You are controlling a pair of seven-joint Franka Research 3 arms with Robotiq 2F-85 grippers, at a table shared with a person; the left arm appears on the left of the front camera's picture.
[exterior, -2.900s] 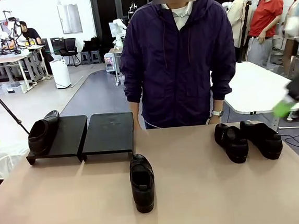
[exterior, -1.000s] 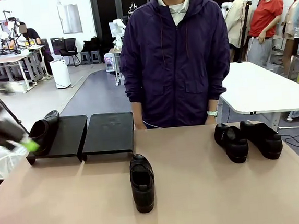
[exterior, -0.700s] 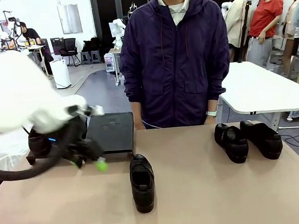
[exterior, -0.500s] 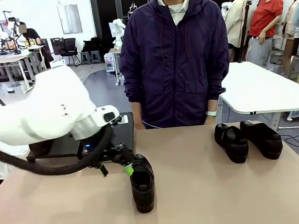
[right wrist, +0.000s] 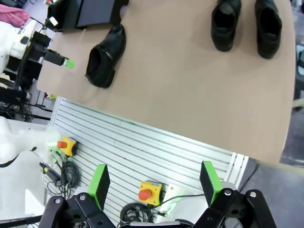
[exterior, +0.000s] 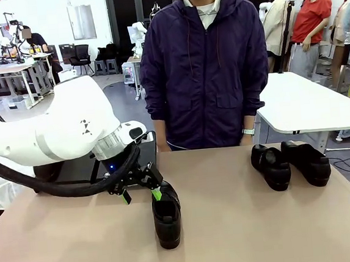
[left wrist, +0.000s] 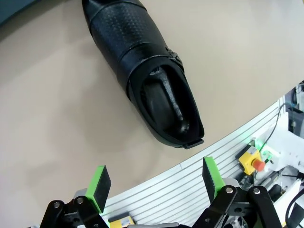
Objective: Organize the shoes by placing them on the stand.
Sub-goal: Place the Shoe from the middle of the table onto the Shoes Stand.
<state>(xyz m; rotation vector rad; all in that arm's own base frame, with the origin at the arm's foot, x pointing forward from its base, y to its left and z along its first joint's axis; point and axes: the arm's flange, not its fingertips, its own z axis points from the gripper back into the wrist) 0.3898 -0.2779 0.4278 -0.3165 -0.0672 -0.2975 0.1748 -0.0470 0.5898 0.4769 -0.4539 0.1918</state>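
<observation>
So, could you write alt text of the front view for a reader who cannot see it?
The left arm's open end effector hovers by a black shoe in the middle of the table. Two more shoes lie at the right, and a person stands behind it.

The left gripper [exterior: 142, 195] hangs low over the counter [exterior: 263, 227] with its jaws apart. One green pad is at the heel end of a black shoe [exterior: 166, 217] just to its right. A pair of shoes [exterior: 271, 167] sits well off to its right, and the stand [exterior: 145, 149] lies just behind it.
</observation>
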